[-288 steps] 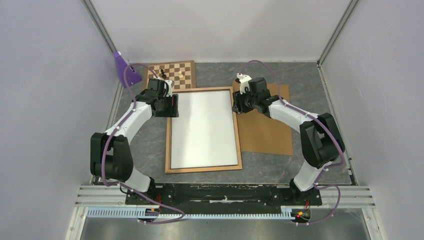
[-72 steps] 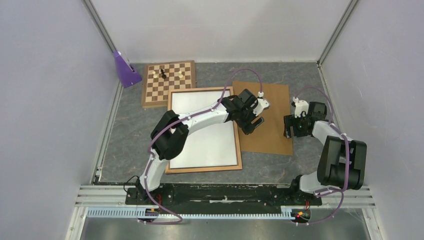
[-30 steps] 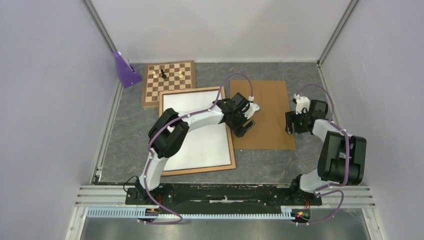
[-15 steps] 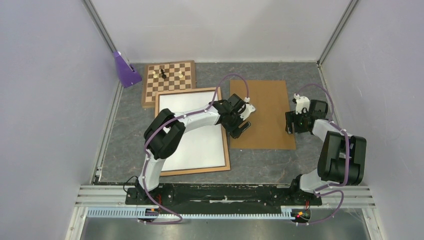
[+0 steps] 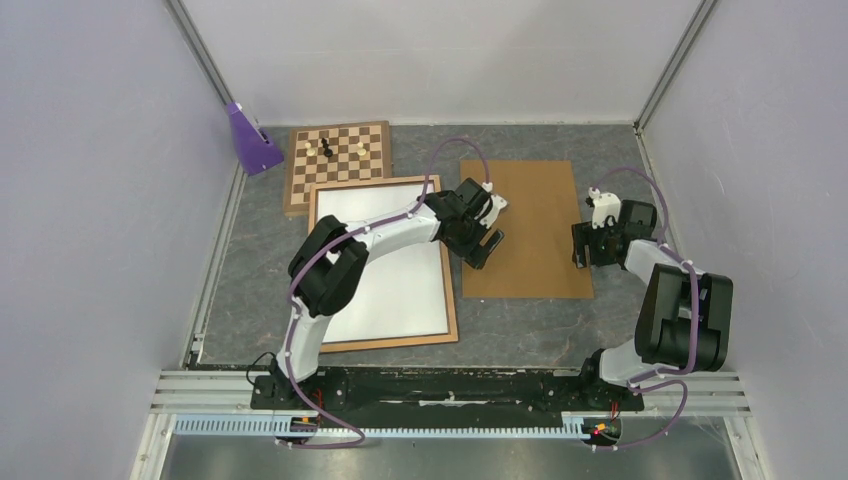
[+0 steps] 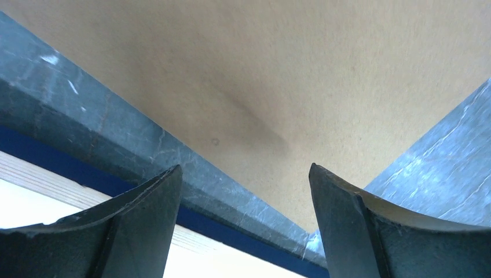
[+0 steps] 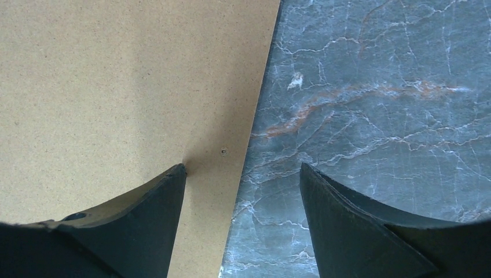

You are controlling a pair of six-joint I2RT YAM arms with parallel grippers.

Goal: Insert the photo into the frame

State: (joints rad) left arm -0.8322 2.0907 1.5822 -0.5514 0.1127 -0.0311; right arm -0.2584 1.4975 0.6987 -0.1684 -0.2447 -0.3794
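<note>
Top external view: the photo (image 5: 385,275) lies white side up inside the frame (image 5: 391,343), just left of the brown board (image 5: 535,255).
The photo looks like a light, bendy sheet that is hard to pinch while flat, so it is best lifted by an edge. The frame seems thin, stiff and likely to slide, so it is best held by a rail. The left arm stretches across the frame, its gripper (image 5: 485,248) wide open and empty above the brown board's left edge. The right arm is folded back, its gripper (image 5: 579,246) also wide open and empty over the board's right edge.
</note>
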